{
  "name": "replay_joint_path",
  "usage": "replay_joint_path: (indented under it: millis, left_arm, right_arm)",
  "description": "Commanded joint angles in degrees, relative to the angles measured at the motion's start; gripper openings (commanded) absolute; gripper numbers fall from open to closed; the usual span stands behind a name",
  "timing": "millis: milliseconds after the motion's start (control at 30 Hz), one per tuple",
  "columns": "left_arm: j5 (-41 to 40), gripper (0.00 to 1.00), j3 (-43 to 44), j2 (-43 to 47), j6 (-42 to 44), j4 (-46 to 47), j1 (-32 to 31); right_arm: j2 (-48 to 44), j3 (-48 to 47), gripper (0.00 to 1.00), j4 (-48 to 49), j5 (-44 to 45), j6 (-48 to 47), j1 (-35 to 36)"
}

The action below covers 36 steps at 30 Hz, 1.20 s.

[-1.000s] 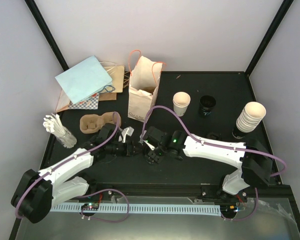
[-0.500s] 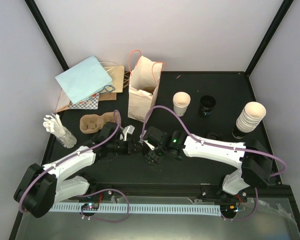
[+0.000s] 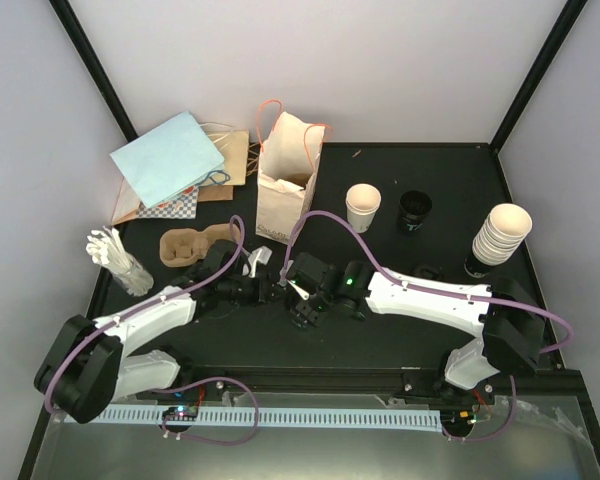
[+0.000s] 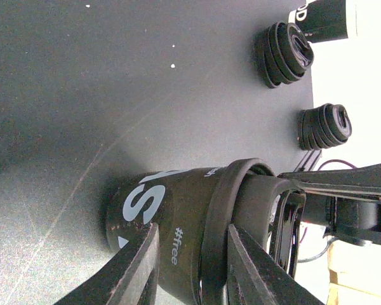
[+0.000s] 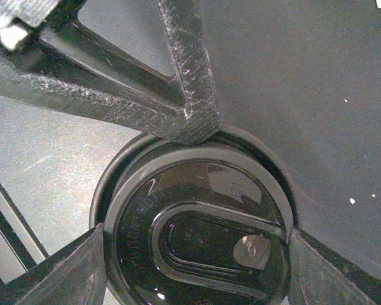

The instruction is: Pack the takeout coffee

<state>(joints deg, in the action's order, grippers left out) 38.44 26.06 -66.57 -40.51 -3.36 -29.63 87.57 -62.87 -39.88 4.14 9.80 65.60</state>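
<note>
Dark cup with white lettering stands upright on the black table, about centre and near of the paper bag, with its black lid on top. Right gripper clamps the lid, one finger touching each side of the rim. Left gripper reaches in from the left, one finger at lid height, the other lower by the cup wall; clenched or loose, cannot tell. A stack of white cups stands well apart, far right.

Black lid cut off below.
</note>
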Motion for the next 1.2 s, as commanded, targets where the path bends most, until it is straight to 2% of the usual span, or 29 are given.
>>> replay_joint_path:
  millis: [0, 733, 1000, 1167]
  left_arm:
    - [-2.99, 0.31, 0.37, -3.38, 1.18, -1.96, -0.09]
    - [-3.21, 0.26, -11.31, -6.47, -2.82, 7.91, 0.02]
    - [-3.27, 0.24, -13.09, -11.59, -3.20, 11.52, 0.09]
    - [-3.24, 0.23, -11.80, -8.60, -3.00, 9.33, 0.04]
  right_arm:
    - [5.68, 4.54, 0.72, -8.04, -5.70, -0.14, 1.60]
    - [8.32, 3.93, 0.72, -8.45, -7.10, -0.21, 1.56]
    - [9.19, 3.40, 0.72, -8.74, -7.27, -0.27, 1.60]
    - [8.63, 3.11, 0.72, -8.84, -5.43, 0.13, 1.62]
